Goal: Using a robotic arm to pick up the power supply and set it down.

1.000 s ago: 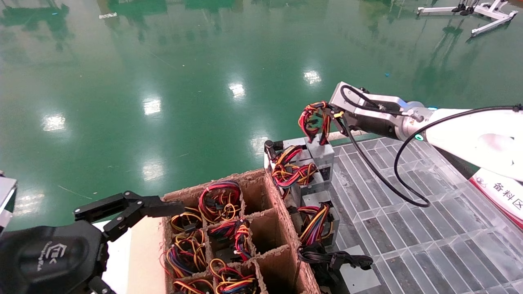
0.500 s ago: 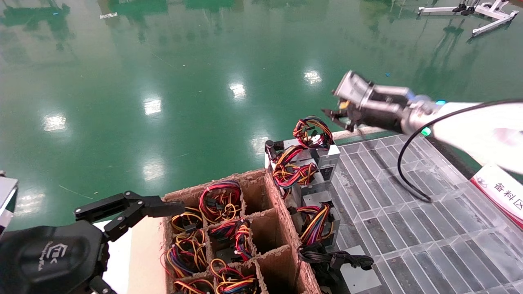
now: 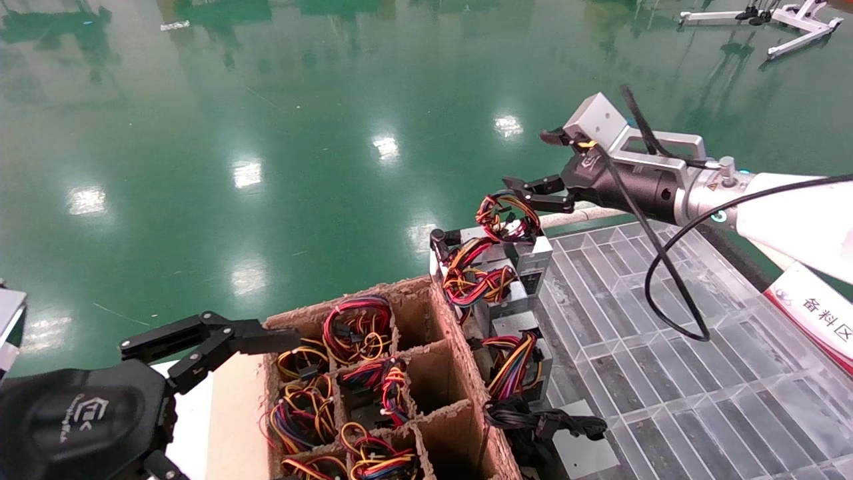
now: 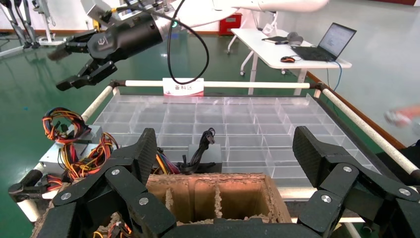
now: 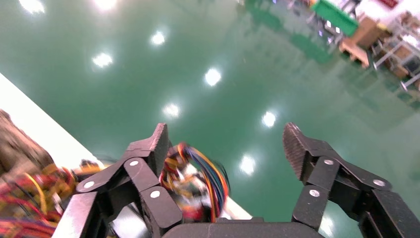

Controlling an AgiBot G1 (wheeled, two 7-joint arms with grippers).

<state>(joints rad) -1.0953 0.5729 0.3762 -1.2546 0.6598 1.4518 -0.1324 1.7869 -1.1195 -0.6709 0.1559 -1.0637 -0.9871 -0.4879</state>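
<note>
Glossy green floor (image 3: 266,133) spreads behind a clear gridded tray (image 3: 666,373) framed by white rails, with a brown cardboard divider box (image 3: 453,373) at its near left edge. At the tray's far left corner sits the power supply (image 3: 533,250), a silver-grey metal box with its coiled loop of red, yellow, black and purple wires (image 3: 504,217) lying on top. It rests against other units with coloured wire bundles just in front of it, and a unit with all-black cables (image 3: 540,423) lies nearer the robot. The robotic arm (image 3: 786,213) reaches in from the right; the right gripper (image 3: 540,160) hangs just above and behind the wire loop, jaws spread wide and holding nothing. In the right wrist view the coloured loop (image 5: 198,173) shows between the spread fingers (image 5: 156,141). The left gripper (image 3: 220,340) is parked low at the left, just beside the cardboard box, its jaws also wide open and empty.
</note>
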